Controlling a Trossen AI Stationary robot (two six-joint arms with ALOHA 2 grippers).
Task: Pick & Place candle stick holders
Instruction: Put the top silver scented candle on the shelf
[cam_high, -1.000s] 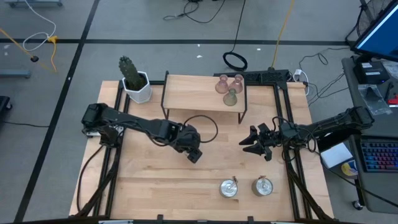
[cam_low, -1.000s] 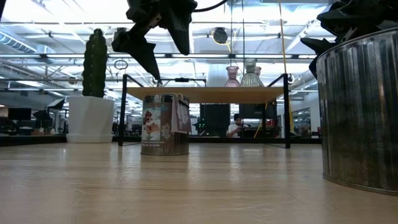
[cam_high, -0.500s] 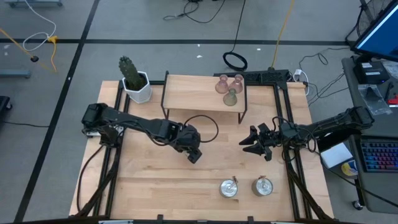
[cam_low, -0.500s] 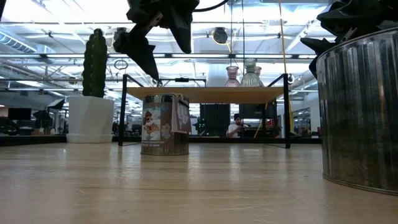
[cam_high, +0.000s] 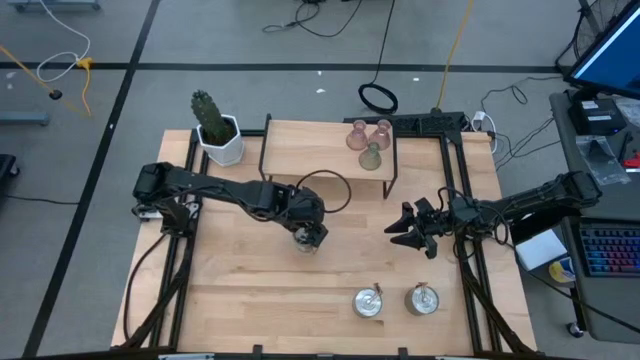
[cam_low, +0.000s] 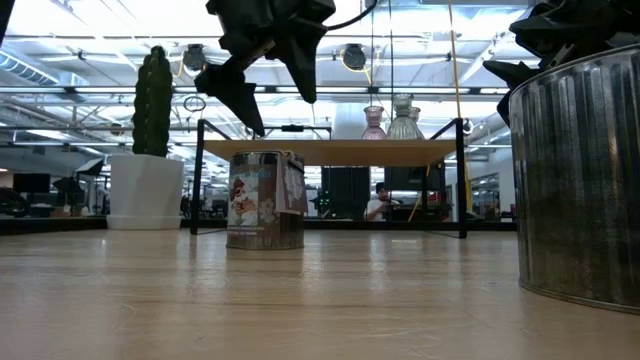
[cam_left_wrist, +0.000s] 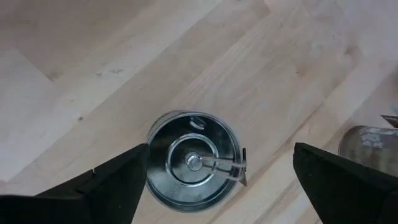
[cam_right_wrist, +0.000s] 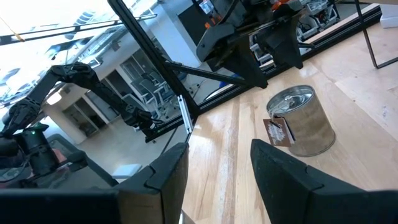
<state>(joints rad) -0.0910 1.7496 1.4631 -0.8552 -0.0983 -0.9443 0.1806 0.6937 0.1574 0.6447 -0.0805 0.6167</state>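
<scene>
A squat silver holder (cam_high: 304, 243) with a paper label stands on the table's middle; it also shows in the low view (cam_low: 265, 200) and the left wrist view (cam_left_wrist: 194, 163). My left gripper (cam_high: 308, 236) hangs open above it, fingers pointing down on either side, touching nothing. Two more silver holders (cam_high: 368, 303) (cam_high: 424, 299) stand near the front edge. Two pinkish glass holders (cam_high: 357, 135) (cam_high: 381, 129) and an olive-green one (cam_high: 372, 155) stand on a small raised shelf (cam_high: 310, 150). My right gripper (cam_high: 394, 231) waits open at the right, above the table.
A white pot with a green cactus (cam_high: 216, 130) stands at the far left beside the shelf. The shelf's black legs (cam_high: 391, 185) reach down to the table. A black cable loops from my left arm (cam_high: 335, 195). Bare wood lies at the near left (cam_high: 230, 300).
My left gripper has drawn back a little toward the table's far edge and tipped more upright, so the silver holder beneath it now shows in the high view. The holder has stayed in place. The gap between the fingers has widened a little.
</scene>
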